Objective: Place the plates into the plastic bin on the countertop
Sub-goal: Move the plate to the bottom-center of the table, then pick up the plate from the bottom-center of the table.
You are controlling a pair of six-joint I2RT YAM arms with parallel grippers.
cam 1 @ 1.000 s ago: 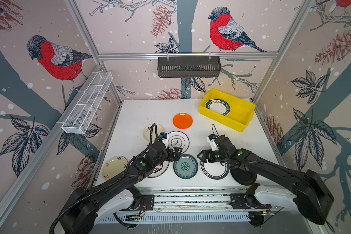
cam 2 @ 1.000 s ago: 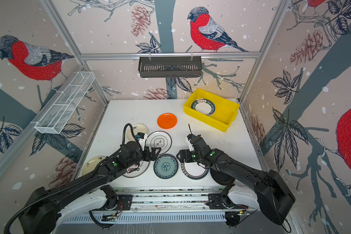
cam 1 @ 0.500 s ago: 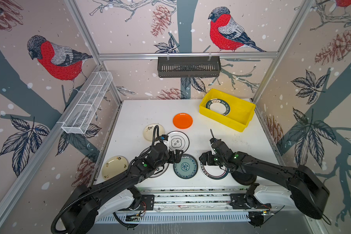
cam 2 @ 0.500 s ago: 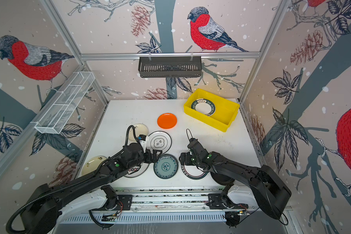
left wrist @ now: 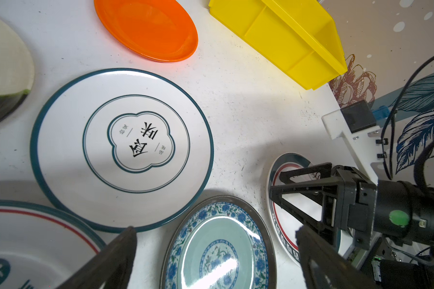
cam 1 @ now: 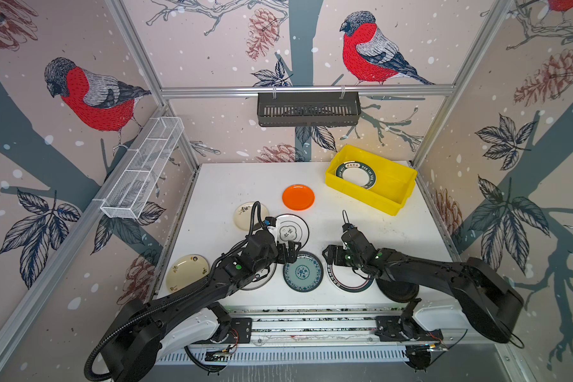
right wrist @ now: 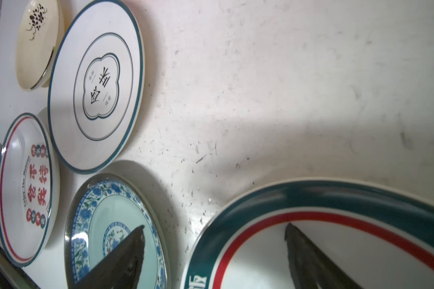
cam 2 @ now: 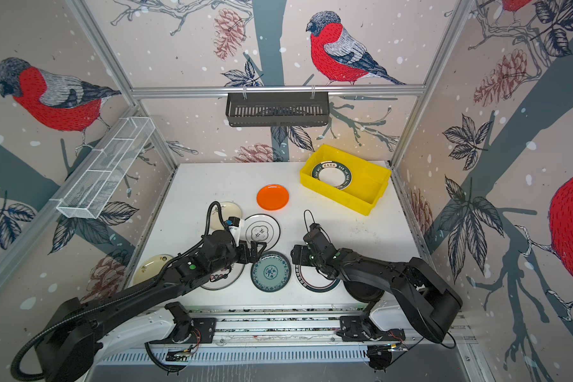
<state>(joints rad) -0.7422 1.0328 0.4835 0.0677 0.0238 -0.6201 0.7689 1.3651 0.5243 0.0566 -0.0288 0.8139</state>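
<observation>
Where both top views look down on the white countertop (cam 1: 219,185), the yellow plastic bin (cam 1: 361,196) sits at the far right corner with one dark-rimmed lettered plate (cam 1: 356,174) in its left half. The other plates lie on the countertop. An orange plate (cam 1: 298,197) is near the middle, with a cream floral plate (cam 1: 244,215) and a white ringed plate (cam 1: 291,231) closer in. Along the front are a second cream plate (cam 1: 187,273), a red-character plate (cam 2: 225,281) partly under the left arm, a teal-patterned plate (cam 1: 302,272), a red-striped plate (cam 1: 344,281) and a black plate (cam 1: 397,293). The left gripper (cam 1: 288,253) hangs between the white ringed plate and the teal-patterned plate. The right gripper (cam 1: 331,256) hangs over the red-striped plate's edge.

In the left wrist view, the left gripper's fingers (left wrist: 115,255) stand wide apart and hold nothing, with the teal-patterned plate's rim below the gap. The right gripper shows at the side, jaws parted above the red-striped plate.

In the right wrist view, the right gripper's fingers (right wrist: 125,257) are also spread wide. One is over the teal-patterned plate and the other over the red-striped plate's white well, with that plate's rim between them. Contact cannot be told.
</observation>
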